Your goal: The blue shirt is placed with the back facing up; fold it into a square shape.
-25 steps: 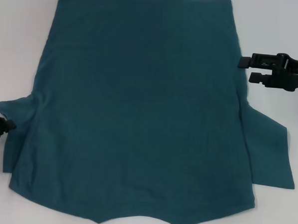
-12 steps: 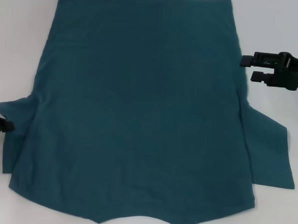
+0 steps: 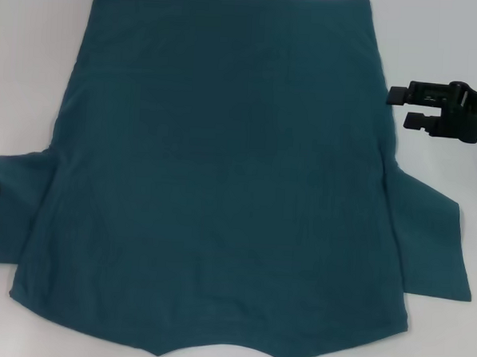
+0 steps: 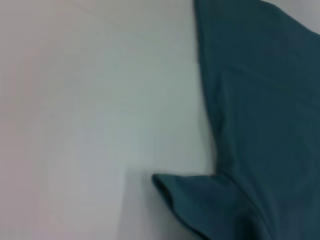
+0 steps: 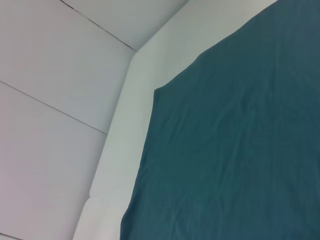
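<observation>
Head view alone shows right gripper (image 3: 398, 106), jaws spread, beside blue shirt (image 3: 223, 170).

the blue shirt (image 3: 222, 178) lies flat on the table (image 3: 29, 55), right gripper (image 3: 402, 107) beside it.

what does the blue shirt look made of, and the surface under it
The blue shirt looks like soft matte knit, likely cotton: it lies limp with fine wrinkles and a stitched hem, no sheen. The table seems a smooth, hard white board, faintly glossy; whether laminate or painted wood can't be told.
</observation>
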Tool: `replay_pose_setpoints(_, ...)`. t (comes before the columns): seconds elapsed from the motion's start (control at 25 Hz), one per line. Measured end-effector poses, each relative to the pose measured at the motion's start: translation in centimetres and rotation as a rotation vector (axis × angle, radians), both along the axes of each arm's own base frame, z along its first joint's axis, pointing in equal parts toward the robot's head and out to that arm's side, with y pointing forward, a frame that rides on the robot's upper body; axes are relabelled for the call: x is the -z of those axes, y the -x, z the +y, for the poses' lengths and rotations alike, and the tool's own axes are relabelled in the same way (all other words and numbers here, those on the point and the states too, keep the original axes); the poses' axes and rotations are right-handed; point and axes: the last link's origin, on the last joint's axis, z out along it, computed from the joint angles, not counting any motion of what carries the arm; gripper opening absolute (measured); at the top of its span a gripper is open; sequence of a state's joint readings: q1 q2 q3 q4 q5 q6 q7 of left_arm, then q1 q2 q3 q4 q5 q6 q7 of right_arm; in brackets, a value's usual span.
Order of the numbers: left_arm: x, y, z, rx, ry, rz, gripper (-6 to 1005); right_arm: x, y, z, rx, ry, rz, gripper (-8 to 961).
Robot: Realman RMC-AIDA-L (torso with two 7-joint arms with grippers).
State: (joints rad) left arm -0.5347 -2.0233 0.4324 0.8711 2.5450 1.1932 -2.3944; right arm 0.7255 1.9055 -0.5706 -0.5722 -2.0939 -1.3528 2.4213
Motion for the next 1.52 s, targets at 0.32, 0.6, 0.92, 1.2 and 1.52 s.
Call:
replay_pose_setpoints(0.32, -1.8, -0.4, 1.2, -0.029, 0.002, 0.086, 8, 0.0, 0.0, 0.0, -0.001, 0.0, 0.0, 775)
replay_pose_setpoints(0.6, -3.3, -1.1, 2.4, -0.041, 0.012, 0.154, 9, 0.0, 0.1, 0.0, -0.001, 0.001, 0.002, 775)
replay_pose_setpoints(0.92, -2.9, -3.1, 3.1, -0.021, 0.09, 0.151, 9, -0.1, 0.2, 0.1, -0.005, 0.002, 0.001, 774)
replay_pose_setpoints(1.2, -3.0, -7.4, 4.3, 0.006, 0.173, 0.194, 10, 0.0, 0.3, 0.1, -0.012, 0.009, 0.002, 774)
replay_pose_setpoints(1.52, -2.3, -10.9, 5.6, -0.002, 0.246, 0.196, 11, 0.1, 0.4, 0.0, -0.013, 0.012, 0.0, 775)
